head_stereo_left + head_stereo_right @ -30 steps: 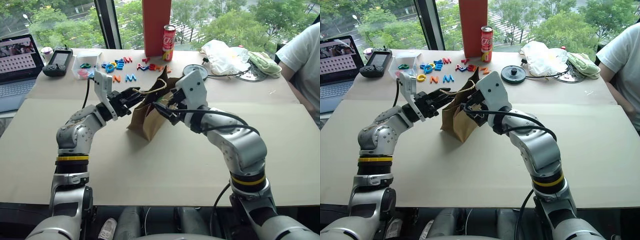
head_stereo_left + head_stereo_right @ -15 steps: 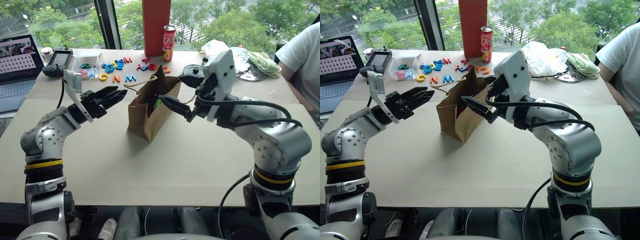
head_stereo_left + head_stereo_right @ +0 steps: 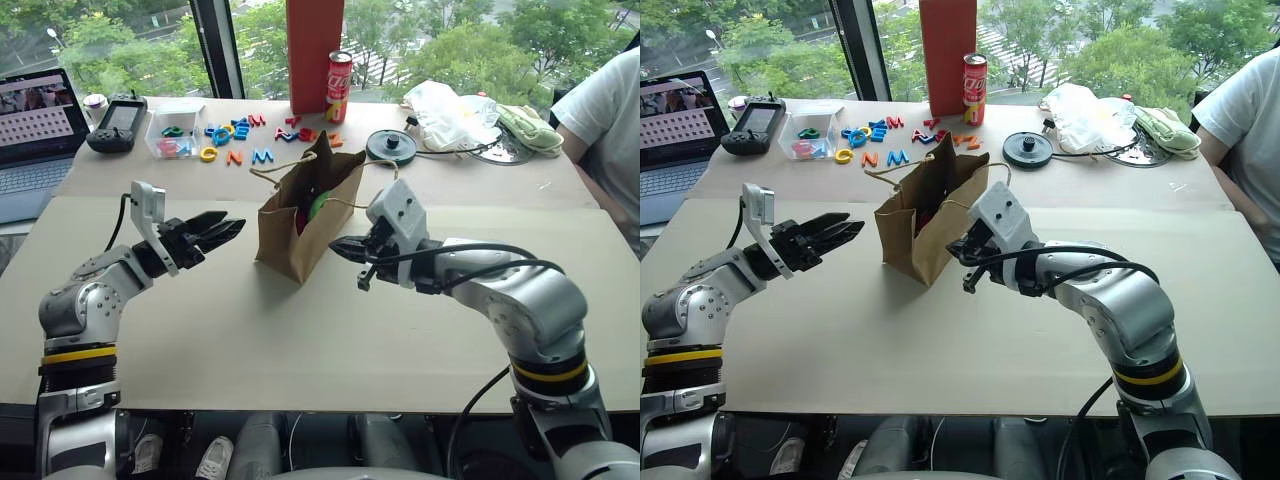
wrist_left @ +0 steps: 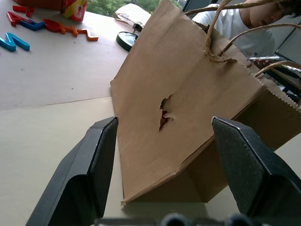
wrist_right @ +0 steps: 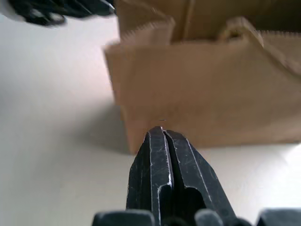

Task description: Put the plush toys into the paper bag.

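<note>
Paper bag: your brown kraft paper bag (image 3: 300, 215) stands upright near the middle of the surface (image 3: 330, 330), mouth open, its tan cord handles (image 3: 285, 168) arching over the top edge.
Bag damage: from the left wrist you can see a small ragged tear (image 4: 164, 113) in the broad side panel, with something red behind it.
Plush toys: both sit inside the bag; you can see the bright green rounded lump (image 3: 319, 205) at the mouth and a bit of the red chili pepper (image 3: 303, 215) beside it. The pepper's stem is probably buried, since you can make out only a sliver of red.
Left end effector: your left end effector (image 3: 214, 232) is released, fingers spread wide and empty, level with the bag and near its left side but apart from it.
Right end effector: your right end effector (image 3: 341, 248) is clenched on nothing, fingertips pressed together, just beside the bag's right side and pointing at it.
Behind the bag: coloured plastic letters (image 3: 234, 140), a red drink can (image 3: 338, 86) and a tall red-orange box (image 3: 314, 50) stand well apart from it.
</note>
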You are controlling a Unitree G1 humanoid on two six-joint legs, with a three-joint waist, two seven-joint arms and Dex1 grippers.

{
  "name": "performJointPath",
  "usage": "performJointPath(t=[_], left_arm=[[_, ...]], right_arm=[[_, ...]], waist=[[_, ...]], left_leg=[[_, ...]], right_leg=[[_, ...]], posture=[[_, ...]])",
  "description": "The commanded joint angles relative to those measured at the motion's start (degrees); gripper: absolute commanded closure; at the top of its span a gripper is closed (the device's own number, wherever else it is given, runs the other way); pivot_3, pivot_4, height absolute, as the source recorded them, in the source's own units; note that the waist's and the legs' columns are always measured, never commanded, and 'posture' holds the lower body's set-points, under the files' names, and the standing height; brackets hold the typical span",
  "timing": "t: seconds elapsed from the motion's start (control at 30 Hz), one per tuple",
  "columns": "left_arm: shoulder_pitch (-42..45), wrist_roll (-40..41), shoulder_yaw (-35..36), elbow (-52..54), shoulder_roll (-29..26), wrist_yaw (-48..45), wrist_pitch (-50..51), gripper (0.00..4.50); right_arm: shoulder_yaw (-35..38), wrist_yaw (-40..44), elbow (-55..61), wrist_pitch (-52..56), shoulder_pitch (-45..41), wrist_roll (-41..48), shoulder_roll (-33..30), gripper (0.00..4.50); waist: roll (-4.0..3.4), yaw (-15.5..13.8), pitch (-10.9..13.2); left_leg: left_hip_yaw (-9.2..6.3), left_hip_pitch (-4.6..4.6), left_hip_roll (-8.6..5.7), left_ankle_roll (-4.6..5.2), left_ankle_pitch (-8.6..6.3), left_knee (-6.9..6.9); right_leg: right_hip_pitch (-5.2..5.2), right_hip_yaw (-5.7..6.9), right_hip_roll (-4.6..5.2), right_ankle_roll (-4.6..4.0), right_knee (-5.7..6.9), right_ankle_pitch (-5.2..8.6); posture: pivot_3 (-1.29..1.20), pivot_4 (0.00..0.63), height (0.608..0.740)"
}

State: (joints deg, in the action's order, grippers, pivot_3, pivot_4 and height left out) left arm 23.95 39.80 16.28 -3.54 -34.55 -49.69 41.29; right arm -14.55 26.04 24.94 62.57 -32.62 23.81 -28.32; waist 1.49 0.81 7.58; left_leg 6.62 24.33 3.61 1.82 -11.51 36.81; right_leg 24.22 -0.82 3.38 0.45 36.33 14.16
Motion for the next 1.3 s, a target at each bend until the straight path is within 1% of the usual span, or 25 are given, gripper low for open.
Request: performJointPath(t=[0.03, 0.17, 0.33, 0.57, 0.77, 1.1, 1.3], left_arm=[[-0.8, 0.3, -0.3, 1.9, -1.5, -2.4, -0.9, 1.10], [-1.3, -2.5, -2.1, 1.1, -1.8, -3.3, -3.9, 1.10], [-1.7, -7.9, -5.9, 0.3, -1.8, -4.5, -10.0, 1.10], [-0.5, -11.4, -8.7, -0.1, -0.4, -4.1, -13.9, 1.10], [-0.1, -13.5, -10.6, -0.5, 0.4, -4.2, -16.4, 1.10], [0.1, -14.9, -12.4, 0.7, 1.9, -3.7, -18.0, 1.10], [-0.2, -14.9, -12.3, 1.1, 1.1, -4.9, -18.3, 1.10]], right_arm=[[-2.2, -1.6, -3.9, -4.0, -3.2, -2.9, 4.3, 4.48], [-3.2, -3.4, -9.6, -4.6, -7.2, -5.7, 8.6, 4.48], [-3.0, -4.0, -11.4, -4.6, -11.3, -6.5, 13.1, 4.48], [-2.8, -4.7, -14.2, -5.1, -13.4, -8.1, 17.0, 4.48], [-2.9, -4.9, -16.2, -5.4, -13.9, -9.4, 18.6, 4.48], [-2.6, -5.0, -17.3, -5.4, -14.0, -10.6, 20.0, 4.48], [-2.3, -5.0, -17.8, -5.2, -14.0, -11.1, 20.6, 4.48]], waist=[[0.00, 0.1, 0.0], [0.00, 0.3, 0.0], [-0.01, -0.1, 0.0], [-0.01, -0.1, 0.0], [-0.01, 0.0, 0.0], [-0.01, 0.0, 0.0], [-0.01, 0.1, 0.0]], left_leg=[[-0.01, 0.00, 0.01, 0.00, 0.00, -0.02], [0.00, -0.01, 0.06, 0.01, -0.01, -0.04], [0.03, 0.00, 0.05, 0.00, -0.01, -0.04], [0.04, 0.02, 0.06, 0.00, -0.01, -0.04], [0.04, 0.02, 0.07, 0.00, -0.01, -0.04], [0.04, 0.02, 0.07, 0.00, -0.01, -0.04], [0.04, 0.01, 0.07, 0.00, -0.01, -0.04]], right_leg=[[-0.01, 0.01, -0.02, 0.00, -0.03, 0.00], [0.01, 0.01, -0.06, 0.00, -0.03, 0.00], [-0.01, 0.02, -0.02, 0.00, -0.05, -0.01], [0.00, 0.05, -0.01, -0.01, -0.06, -0.01], [0.01, 0.06, -0.02, -0.02, -0.03, -0.01], [0.01, 0.06, -0.03, -0.02, -0.02, -0.01], [0.01, 0.05, -0.03, -0.02, -0.02, -0.01]], posture=[[0.00, 0.150, 0.739], [0.00, 0.150, 0.739], [0.00, 0.150, 0.739], [0.00, 0.150, 0.739], [0.00, 0.150, 0.739], [0.00, 0.150, 0.739], [0.00, 0.150, 0.739]])
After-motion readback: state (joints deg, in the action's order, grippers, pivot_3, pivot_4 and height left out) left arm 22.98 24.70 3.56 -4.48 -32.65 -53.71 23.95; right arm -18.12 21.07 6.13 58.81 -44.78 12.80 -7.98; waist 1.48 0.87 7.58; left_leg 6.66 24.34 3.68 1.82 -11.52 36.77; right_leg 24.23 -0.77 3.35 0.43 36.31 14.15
